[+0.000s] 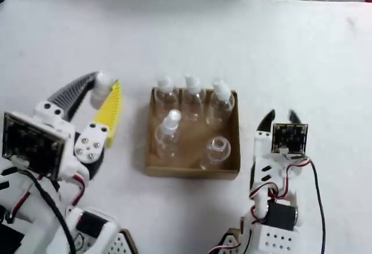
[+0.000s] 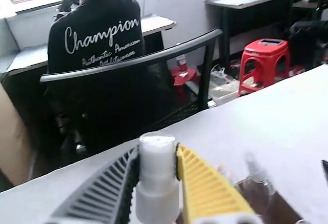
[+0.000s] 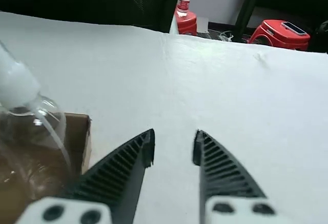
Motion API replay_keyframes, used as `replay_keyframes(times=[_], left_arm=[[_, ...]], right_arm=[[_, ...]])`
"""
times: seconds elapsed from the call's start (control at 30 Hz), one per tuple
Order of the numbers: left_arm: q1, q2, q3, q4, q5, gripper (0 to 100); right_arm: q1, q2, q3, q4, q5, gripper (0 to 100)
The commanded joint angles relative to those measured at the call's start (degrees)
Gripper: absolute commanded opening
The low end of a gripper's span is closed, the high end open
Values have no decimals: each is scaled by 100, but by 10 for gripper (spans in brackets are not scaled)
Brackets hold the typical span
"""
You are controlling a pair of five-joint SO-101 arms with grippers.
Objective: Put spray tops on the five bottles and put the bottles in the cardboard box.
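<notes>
All five bottles stand in the cardboard box [image 1: 192, 171] at the middle of the table [image 1: 290, 45]. The four capped bottles [image 1: 192, 98] fill the far row and the near-left spot, and the open bottle [image 1: 216, 151] at the near right has a bare neck. The left end effector [image 1: 106, 85], left of the box, is clamped on the spray top [image 2: 157, 172], gripping its sides with the top end pointing away from the arm, probably so the lower end can go down into that bare neck. The right end effector [image 1: 281, 116] sits just right of the box with its fingers apart and nothing between them, likely placed to steady the open bottle while the top goes on. The bottles are clear plastic with no label I can make out, and the box walls look plain brown.
</notes>
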Motion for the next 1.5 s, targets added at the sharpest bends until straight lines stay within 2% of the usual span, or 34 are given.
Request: replay_keyframes(times=[0.0, 0.1, 0.27, 0.37, 0.5, 0.57, 0.7, 0.87, 1.1, 1.3, 1.47], left_arm=[[655, -66, -273, -308, 527, 22], [980, -119, -237, -422, 703, 21], [1965, -629, 299, -1442, 862, 21], [2457, -971, 818, -2145, 844, 20], [2448, -1033, 1644, -3235, 835, 21], [2457, -1077, 1916, -3455, 879, 21], [2580, -1437, 2084, -3174, 897, 21], [3284, -1974, 2136, -3112, 853, 21], [3398, -1719, 2189, -3095, 879, 21], [3415, -1727, 2488, -3147, 879, 21], [3864, -1719, 2655, -3147, 853, 21]], right_arm=[[-330, -66, -1327, 954, 9, 38], [-831, -66, -2752, 1982, 9, 11], [-2193, -66, -4853, 3354, 62, 16], [-3160, -66, -5310, 3565, 62, 16], [-4664, -13, -5591, 3530, 70, 16], [-5191, -13, -5556, 3310, 70, 16], [-5297, -13, -4985, 2765, 70, 17], [-5341, -66, -4246, 2246, 70, 17], [-6413, -66, -3851, 2035, 70, 17], [-5710, -66, -3578, 2009, 70, 17], [-5323, -75, -3578, 2044, 62, 17]])
